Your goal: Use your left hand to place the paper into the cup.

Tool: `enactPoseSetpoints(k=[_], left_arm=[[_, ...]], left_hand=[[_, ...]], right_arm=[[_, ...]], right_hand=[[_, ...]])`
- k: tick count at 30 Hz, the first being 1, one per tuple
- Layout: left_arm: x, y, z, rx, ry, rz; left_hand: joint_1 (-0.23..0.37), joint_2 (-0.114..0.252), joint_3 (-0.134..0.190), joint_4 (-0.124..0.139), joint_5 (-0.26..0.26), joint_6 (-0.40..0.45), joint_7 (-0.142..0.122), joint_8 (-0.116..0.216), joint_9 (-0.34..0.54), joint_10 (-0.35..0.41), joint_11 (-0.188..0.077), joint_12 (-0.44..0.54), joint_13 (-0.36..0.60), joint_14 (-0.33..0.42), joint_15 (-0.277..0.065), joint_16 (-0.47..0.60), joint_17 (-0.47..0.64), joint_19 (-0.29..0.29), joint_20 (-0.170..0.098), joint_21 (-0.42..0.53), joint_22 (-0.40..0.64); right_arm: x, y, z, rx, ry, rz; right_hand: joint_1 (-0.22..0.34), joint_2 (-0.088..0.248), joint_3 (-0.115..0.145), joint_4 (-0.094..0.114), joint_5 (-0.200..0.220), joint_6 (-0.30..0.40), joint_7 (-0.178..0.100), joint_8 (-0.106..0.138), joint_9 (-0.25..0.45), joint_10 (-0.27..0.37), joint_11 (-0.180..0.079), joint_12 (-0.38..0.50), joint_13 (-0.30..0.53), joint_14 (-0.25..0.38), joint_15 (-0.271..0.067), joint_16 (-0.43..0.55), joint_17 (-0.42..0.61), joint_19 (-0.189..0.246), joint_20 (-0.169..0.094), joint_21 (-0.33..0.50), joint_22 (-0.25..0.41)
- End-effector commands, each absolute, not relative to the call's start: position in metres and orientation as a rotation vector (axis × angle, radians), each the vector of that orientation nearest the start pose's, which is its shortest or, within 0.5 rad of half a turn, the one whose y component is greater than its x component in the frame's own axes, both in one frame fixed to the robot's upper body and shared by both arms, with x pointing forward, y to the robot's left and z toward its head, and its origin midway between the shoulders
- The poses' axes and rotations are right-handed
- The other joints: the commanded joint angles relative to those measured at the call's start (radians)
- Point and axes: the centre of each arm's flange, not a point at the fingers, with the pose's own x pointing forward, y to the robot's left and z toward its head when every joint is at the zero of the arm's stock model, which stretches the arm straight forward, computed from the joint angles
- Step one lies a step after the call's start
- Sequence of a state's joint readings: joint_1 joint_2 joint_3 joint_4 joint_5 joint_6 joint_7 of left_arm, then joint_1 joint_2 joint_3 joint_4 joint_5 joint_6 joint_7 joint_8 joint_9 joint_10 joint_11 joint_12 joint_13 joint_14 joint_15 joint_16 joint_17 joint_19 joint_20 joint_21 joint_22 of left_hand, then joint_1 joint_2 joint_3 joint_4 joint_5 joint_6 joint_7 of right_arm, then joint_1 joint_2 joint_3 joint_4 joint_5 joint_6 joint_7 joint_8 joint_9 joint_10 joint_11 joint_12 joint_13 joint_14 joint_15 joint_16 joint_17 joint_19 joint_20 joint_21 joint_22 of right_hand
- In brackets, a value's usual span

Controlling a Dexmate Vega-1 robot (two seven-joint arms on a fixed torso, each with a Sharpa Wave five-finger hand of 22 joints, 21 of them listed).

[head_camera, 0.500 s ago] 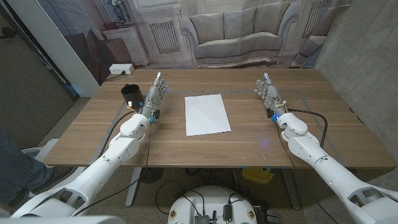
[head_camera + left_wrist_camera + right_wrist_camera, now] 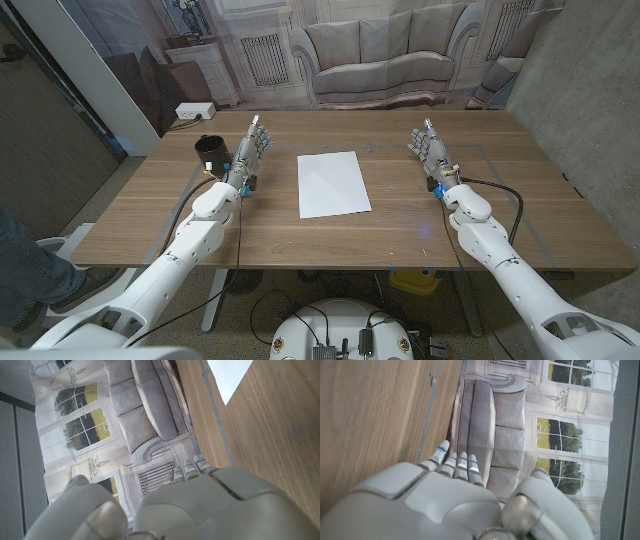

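A white sheet of paper (image 2: pixel 333 184) lies flat in the middle of the wooden table (image 2: pixel 400 235). One corner of the paper (image 2: pixel 230 377) shows in the left wrist view. A black cup (image 2: pixel 210 153) stands upright near the table's far left corner. My left hand (image 2: pixel 253 150) stands between the cup and the paper with its fingers straight and apart, holding nothing. My right hand (image 2: pixel 429 148) stands to the right of the paper, fingers also apart and empty. The palms of my left hand (image 2: pixel 200 505) and right hand (image 2: pixel 435 505) show in the wrist views.
A backdrop printed with a sofa and windows (image 2: pixel 370 50) hangs behind the table's far edge. A white power strip (image 2: pixel 195 110) lies on the table at its far left corner. A person's leg and shoe (image 2: pixel 30 270) stand at the left edge.
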State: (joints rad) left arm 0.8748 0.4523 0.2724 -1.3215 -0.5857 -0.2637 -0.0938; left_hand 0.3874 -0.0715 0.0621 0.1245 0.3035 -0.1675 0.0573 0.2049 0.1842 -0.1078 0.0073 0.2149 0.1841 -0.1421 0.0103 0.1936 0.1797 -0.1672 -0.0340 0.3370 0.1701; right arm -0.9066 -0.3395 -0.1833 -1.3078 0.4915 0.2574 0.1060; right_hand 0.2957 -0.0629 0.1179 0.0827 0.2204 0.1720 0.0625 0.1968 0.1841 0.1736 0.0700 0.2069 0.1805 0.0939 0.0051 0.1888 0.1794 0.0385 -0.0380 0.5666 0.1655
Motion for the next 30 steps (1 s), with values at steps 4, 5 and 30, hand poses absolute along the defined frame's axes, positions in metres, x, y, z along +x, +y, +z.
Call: enactPoseSetpoints(k=[4, 5, 30], left_arm=[[0.639, 0.290, -0.017, -0.038, -0.648, -0.247], [0.638, 0.289, -0.016, -0.033, -0.650, -0.248], [0.629, 0.254, -0.002, 0.126, -0.706, -0.247]], left_hand=[[0.010, 0.007, 0.000, 0.001, 0.005, 0.006, -0.001, 0.008, 0.001, 0.007, -0.001, 0.007, 0.003, 0.012, -0.001, 0.011, 0.001, -0.034, -0.048, -0.002, 0.005], [0.011, 0.008, 0.000, 0.000, 0.005, 0.009, -0.001, 0.009, 0.001, 0.009, -0.001, 0.007, 0.003, 0.013, -0.001, 0.011, 0.001, -0.034, -0.047, -0.003, 0.005], [0.041, 0.025, 0.005, -0.015, 0.009, 0.053, -0.013, 0.016, 0.001, 0.050, -0.018, 0.014, 0.003, 0.051, -0.009, 0.015, 0.001, -0.004, -0.040, -0.012, 0.005]], right_arm=[[0.644, -0.283, -0.041, 0.079, -0.626, 0.175], [0.644, -0.283, -0.041, 0.083, -0.626, 0.175], [0.634, -0.298, -0.046, 0.071, -0.623, 0.144]], right_hand=[[0.003, 0.004, 0.005, 0.000, 0.005, 0.009, 0.003, 0.004, 0.002, 0.008, 0.002, 0.007, 0.002, 0.006, 0.000, 0.007, 0.003, 0.012, -0.046, -0.007, 0.004], [0.003, 0.004, 0.005, 0.000, 0.005, 0.010, 0.004, 0.004, 0.002, 0.008, 0.001, 0.007, 0.002, 0.006, 0.001, 0.007, 0.003, 0.013, -0.046, -0.007, 0.004], [0.004, 0.010, 0.003, -0.001, 0.006, 0.012, 0.006, 0.002, 0.003, 0.009, 0.002, 0.006, 0.002, 0.010, 0.002, 0.007, 0.003, 0.019, -0.044, -0.020, 0.005]])
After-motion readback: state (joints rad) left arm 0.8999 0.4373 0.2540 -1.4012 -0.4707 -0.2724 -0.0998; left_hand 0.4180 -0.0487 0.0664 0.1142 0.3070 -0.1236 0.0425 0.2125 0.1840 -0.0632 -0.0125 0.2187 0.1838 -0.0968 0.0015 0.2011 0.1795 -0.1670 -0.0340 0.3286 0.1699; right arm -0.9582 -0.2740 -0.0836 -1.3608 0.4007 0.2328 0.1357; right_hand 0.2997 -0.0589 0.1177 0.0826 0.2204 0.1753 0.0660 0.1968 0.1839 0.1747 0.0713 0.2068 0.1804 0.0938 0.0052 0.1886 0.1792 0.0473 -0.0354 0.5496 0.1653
